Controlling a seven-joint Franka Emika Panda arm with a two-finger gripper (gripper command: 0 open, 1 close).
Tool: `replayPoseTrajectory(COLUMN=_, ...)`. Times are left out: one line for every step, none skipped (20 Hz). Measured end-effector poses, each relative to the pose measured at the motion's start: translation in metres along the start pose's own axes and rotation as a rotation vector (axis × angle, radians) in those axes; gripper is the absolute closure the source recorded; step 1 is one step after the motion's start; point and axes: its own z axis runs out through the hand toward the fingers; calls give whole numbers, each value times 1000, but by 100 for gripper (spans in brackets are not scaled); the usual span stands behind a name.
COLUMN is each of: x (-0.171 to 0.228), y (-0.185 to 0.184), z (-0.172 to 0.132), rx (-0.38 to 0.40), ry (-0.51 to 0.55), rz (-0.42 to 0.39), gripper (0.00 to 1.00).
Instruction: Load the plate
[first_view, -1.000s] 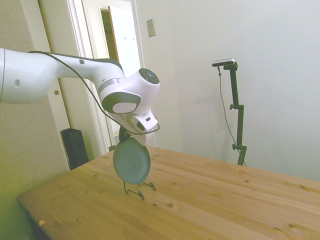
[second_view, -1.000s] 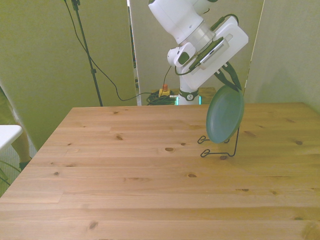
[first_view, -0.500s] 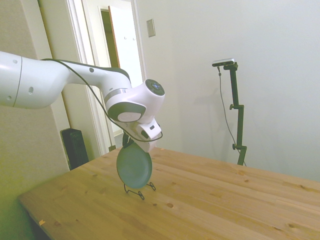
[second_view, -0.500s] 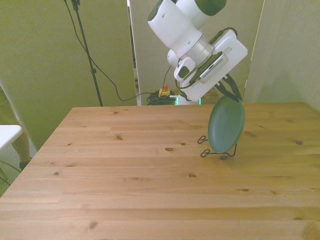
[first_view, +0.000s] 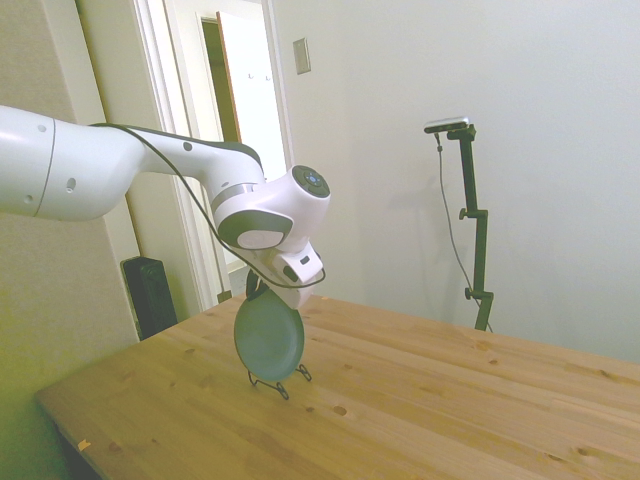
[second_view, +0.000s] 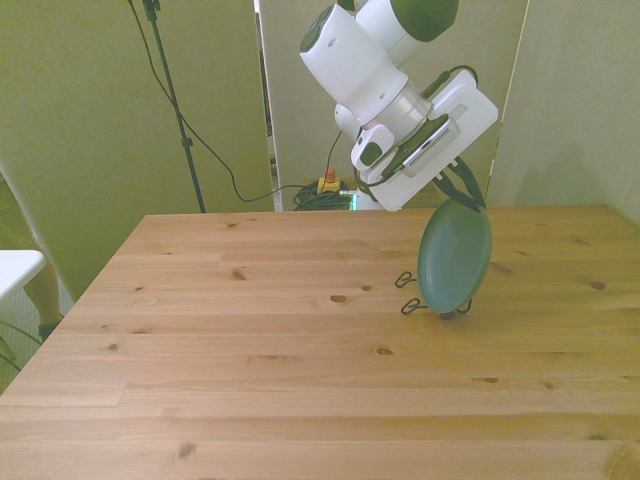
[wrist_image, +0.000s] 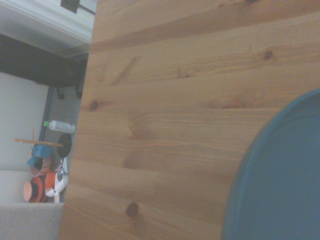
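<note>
While you work this step, take stock from the near table edge outward.

Item 1, table (second_view: 250, 380): bare pine boards run across the near half in the front view; nothing lies between the near edge and the rack, so your sightline to the rack's base is unobstructed.

Item 2, wire rack (second_view: 412, 303): thin black wire, sitting on the boards toward the front view's right. Its two looped feet show in front of the plate; the side view also shows the feet (first_view: 283, 384) under the plate's lower edge. It looks light, so you should judge it liable to skid or tip under any sideways push.

Item 3, plate (second_view: 455, 258): dull teal, round, standing nearly on edge with a slight tilt, its lower rim down at the rack. Whether it is fully seated in the wire you cannot tell. The wrist view shows only its curved rim (wrist_image: 280, 180) against the boards.

Item 4, gripper (second_view: 462, 190): dark fingers pinch the plate's top rim, holding it.

Handling note: ease straight down along the plate's own plane, let the lower rim settle between the wires, match the tilt to the back support, and release only once the rack bears the weight.
</note>
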Motion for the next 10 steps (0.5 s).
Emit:
replayPoseTrajectory(x=1, y=0, z=1, rx=-1, ry=0, rz=1, gripper=100)
replayPoseTrajectory(x=1, y=0, z=2, rx=-1, ry=1, rz=1, gripper=100)
replayPoseTrajectory(x=1, y=0, z=2, rx=0, ry=2, rz=0, gripper=100)
replayPoseTrajectory(x=1, y=0, z=3, rx=-1, ry=3, rz=-1, gripper=100)
replayPoseTrajectory(x=1, y=-1, z=3, rx=-1, ry=2, rz=-1, gripper=100)
replayPoseTrajectory(x=1, y=-1, z=4, rx=-2, ry=1, rz=-2, gripper=100)
replayPoseTrajectory(x=0, y=-1, z=5, rx=-2, ry=0, rz=-2, gripper=100)
replayPoseTrajectory(x=0, y=0, z=6, rx=-3, ry=-1, rz=-1, gripper=0)
replayPoseTrajectory(x=0, y=0, z=7, rx=-4, ry=-3, rz=-1, gripper=0)
replayPoseTrajectory(x=0, y=0, z=8, rx=-5, ry=-3, rz=-1, gripper=0)
